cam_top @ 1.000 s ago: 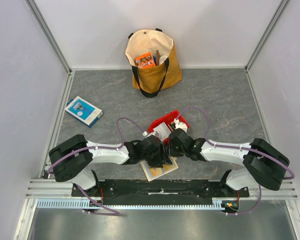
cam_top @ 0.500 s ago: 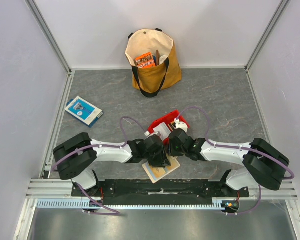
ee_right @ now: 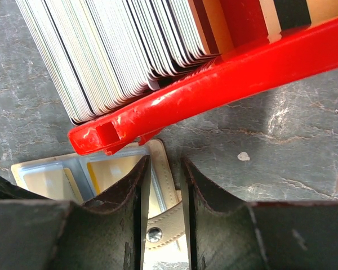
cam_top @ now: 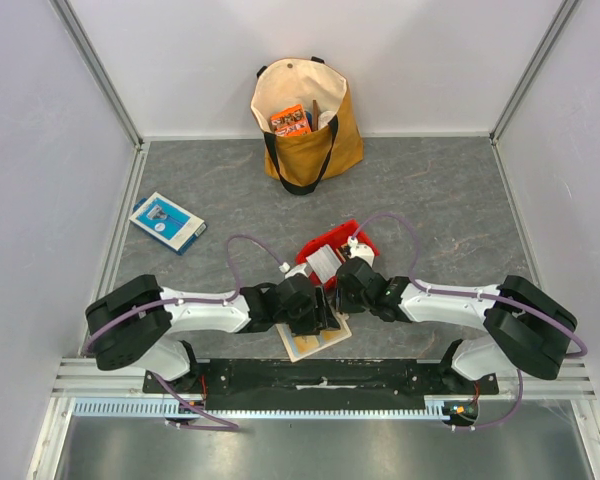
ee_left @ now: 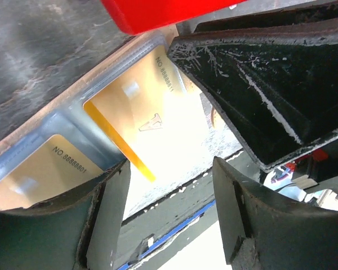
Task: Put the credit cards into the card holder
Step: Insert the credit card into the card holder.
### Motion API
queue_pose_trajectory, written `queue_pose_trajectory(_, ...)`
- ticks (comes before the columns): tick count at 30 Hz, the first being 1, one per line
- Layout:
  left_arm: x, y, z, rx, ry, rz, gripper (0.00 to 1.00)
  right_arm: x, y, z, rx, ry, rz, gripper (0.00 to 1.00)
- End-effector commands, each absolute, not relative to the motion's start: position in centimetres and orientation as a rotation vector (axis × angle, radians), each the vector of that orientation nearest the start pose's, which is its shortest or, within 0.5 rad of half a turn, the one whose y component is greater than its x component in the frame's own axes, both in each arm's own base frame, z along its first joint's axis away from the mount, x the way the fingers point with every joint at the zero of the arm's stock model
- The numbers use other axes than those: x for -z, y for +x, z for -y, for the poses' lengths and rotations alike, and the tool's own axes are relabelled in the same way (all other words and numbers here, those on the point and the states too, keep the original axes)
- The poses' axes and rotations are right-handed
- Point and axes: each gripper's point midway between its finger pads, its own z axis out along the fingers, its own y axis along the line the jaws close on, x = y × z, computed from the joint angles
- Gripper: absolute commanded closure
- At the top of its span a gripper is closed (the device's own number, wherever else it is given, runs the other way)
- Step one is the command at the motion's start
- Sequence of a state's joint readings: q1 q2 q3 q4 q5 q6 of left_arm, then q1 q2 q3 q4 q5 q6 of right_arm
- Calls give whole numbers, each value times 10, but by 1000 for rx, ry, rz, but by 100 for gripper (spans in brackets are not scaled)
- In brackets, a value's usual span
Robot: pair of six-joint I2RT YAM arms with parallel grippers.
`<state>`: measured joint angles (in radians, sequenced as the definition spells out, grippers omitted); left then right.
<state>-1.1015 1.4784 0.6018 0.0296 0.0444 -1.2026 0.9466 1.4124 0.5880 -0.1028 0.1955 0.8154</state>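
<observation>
At the table's [cam_top: 450,200] six o'clock edge the card holder [cam_top: 315,342] lies open, two gold cards [ee_left: 152,112] tucked in its clear pockets. The left gripper [cam_top: 318,312] hangs over it with fingers spread, holding nothing. At one o'clock from it, the right gripper [ee_right: 166,163] stands part open over the holder's beige edge by the snap. Just beyond, at twelve, the red tray [ee_right: 214,84] holds the stacked credit cards [ee_right: 112,45]. A blue-and-white box [cam_top: 167,221] lies at ten o'clock. A tote bag [cam_top: 305,120] with an orange packet [cam_top: 291,120] stands far at twelve.
</observation>
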Motion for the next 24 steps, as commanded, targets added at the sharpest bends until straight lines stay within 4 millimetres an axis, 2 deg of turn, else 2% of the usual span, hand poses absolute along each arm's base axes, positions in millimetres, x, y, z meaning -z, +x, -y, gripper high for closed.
queue_pose_trajectory(1,10,112,273,594,-84,-2798,31,27,147,-209,-261,-147,-2756,65)
queue_pose_trajectory(8,8,113,266,577,-101,-2781,28,24,147,-213,-292,-141,-2751,65)
queue_pose_trajectory(13,6,121,285,627,-65,-2759,30,23,144,-219,-339,-148,-2756,65)
queue_pose_trajectory(17,3,128,298,586,38,-2768,31,20,146,-217,-336,-133,-2741,66)
queue_pose_trajectory(19,0,130,295,567,59,-2755,30,13,149,-217,-359,-117,-2711,66)
queue_pose_trajectory(24,-16,132,289,668,104,-2648,18,-13,158,-227,-460,-99,-2622,66)
